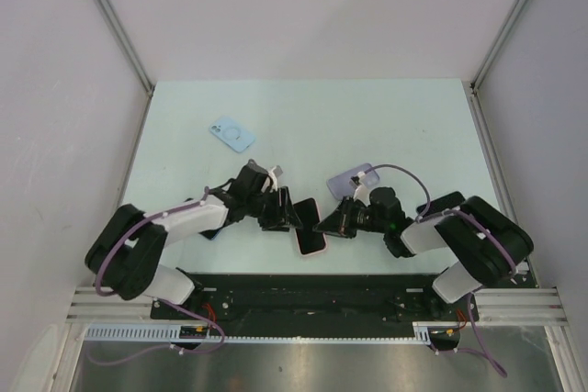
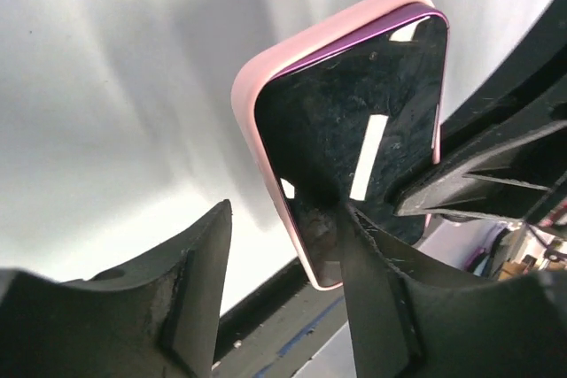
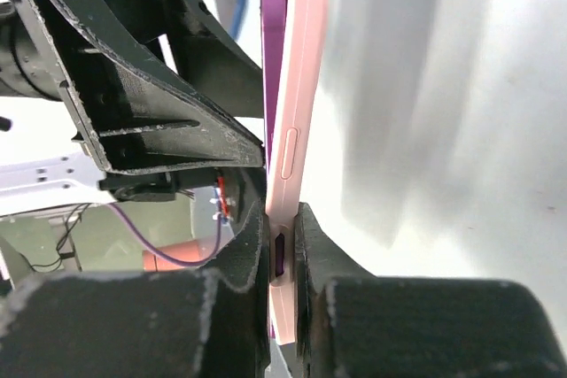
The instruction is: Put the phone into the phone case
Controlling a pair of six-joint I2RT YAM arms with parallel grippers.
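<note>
**Phone [image 1: 310,238] in pink case [image 1: 321,247] held between two arms**

We see the purple-rimmed phone seated inside the pink case, held between the arms near the front edge of the table [image 1: 386,117]. The right gripper [image 3: 283,227] is clamped on the phone at its lower end, one finger on the screen side and the other on the pink back. The left gripper [image 2: 283,219] has its jaws apart around a lower corner, with bare space beside one finger. A pale blue case [image 1: 232,133] lies well apart, towards the back left.

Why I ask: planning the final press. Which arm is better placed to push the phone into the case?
Left, probably: the left fingers stand open at the phone, while the right fingers are clamped on the pink case.
</note>
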